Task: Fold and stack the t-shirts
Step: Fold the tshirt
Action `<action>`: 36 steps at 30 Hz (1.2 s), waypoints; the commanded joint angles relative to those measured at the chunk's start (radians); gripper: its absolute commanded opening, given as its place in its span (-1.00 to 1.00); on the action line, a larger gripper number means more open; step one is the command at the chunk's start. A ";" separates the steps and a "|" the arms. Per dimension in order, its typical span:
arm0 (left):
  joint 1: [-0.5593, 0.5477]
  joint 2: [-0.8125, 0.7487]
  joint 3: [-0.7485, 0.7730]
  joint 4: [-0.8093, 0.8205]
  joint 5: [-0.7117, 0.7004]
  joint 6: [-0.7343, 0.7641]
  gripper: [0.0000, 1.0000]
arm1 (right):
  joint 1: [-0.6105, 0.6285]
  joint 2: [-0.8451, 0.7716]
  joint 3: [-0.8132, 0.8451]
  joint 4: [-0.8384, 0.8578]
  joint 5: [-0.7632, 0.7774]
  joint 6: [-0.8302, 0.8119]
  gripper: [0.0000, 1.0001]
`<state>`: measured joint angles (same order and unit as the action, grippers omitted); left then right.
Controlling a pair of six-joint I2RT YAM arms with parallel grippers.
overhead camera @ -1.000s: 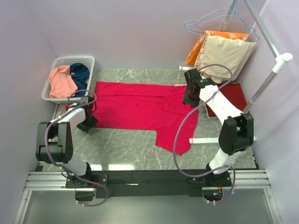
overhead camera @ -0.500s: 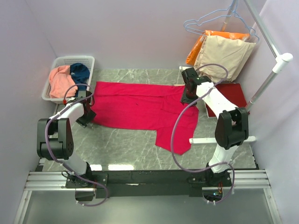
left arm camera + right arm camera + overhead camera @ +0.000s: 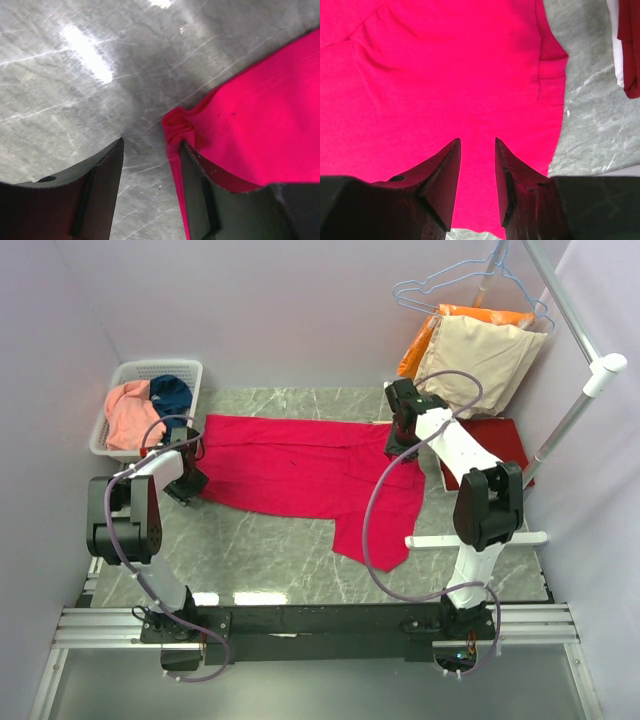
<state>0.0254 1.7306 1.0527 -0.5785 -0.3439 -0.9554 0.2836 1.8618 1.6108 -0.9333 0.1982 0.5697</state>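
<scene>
Crimson-red t-shirt (image 3: 300,468) is the one out on the marble table (image 3: 250,555). It's spread flat across the middle, with one flap reaching down toward the near edge on the right side.

The left gripper (image 3: 151,144) is low at the shirt's left edge with its jaws spread apart. On the wrist cam a bunched corner of the cloth sits right at the gap. One finger (image 3: 197,190) lies over the red fabric and the other is over bare marble. Nothing's pinched as far as I can see.

The right gripper (image 3: 477,142) is further back, by the shirt's far right corner. It hangs over the cloth with its jaws parted a little, and smooth fabric shows through the gap, so it isn't gripping either.

Just right of that, the darker red t-shirt (image 3: 497,445) lies flat beside the white rack pole (image 3: 572,415).

In the back left corner a white basket (image 3: 122,372) holds the salmon-pink t-shirt (image 3: 130,415) and the dark teal-blue t-shirt (image 3: 172,398), both crumpled up side by side.

Way at the back right, a beige garment (image 3: 480,355) and an orange garment (image 3: 418,348) hang on wire hangers.
</scene>
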 commanded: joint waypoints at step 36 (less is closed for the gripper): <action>0.001 -0.246 -0.010 -0.066 0.017 -0.005 -0.98 | 0.062 -0.082 -0.103 -0.046 -0.005 -0.002 -0.23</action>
<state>0.0265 1.5749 1.0630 -0.6197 -0.3119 -0.9554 0.3202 1.8977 1.6180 -0.9703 0.1940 0.5674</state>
